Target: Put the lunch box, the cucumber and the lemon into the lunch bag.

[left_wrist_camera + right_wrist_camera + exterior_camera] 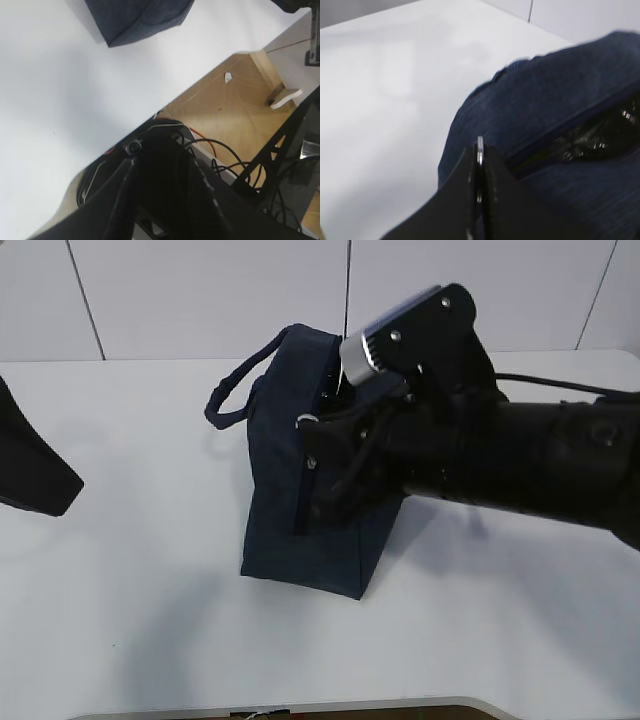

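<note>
Lunch bag [300, 530] is seen standing upright on the white table [130, 570], roughly centre, one padded handle [232, 392] looping out to its left. In the exterior view the zipper line [304, 485] runs down the near end of the bag.

Right gripper [479, 165] is pressed against the bag's upper end. From the wrist view the two fingers [462, 200] are seen shut flat together, with a thin metal ring [480, 150] pinched edge-on between them (the zipper's ring pull, by its place at the seam). Beside the gripper a stretch of the zipper is parted, and a dark, glinting lining [592, 140] is visible through the gap. In the exterior view the same ring [306, 421] is glimpsed at the top of the zipper, right at the arm's black fingers.

Left gripper [35, 480] is parked well apart from the bag, at the left edge of the table. Only dark parts of it are caught by its own wrist camera, so the gap between its fingers cannot be judged; nothing is seen in it. A bottom corner of the bag [140, 20] is seen from that camera.

Lunch box, cucumber and lemon are not seen in any view.
</note>
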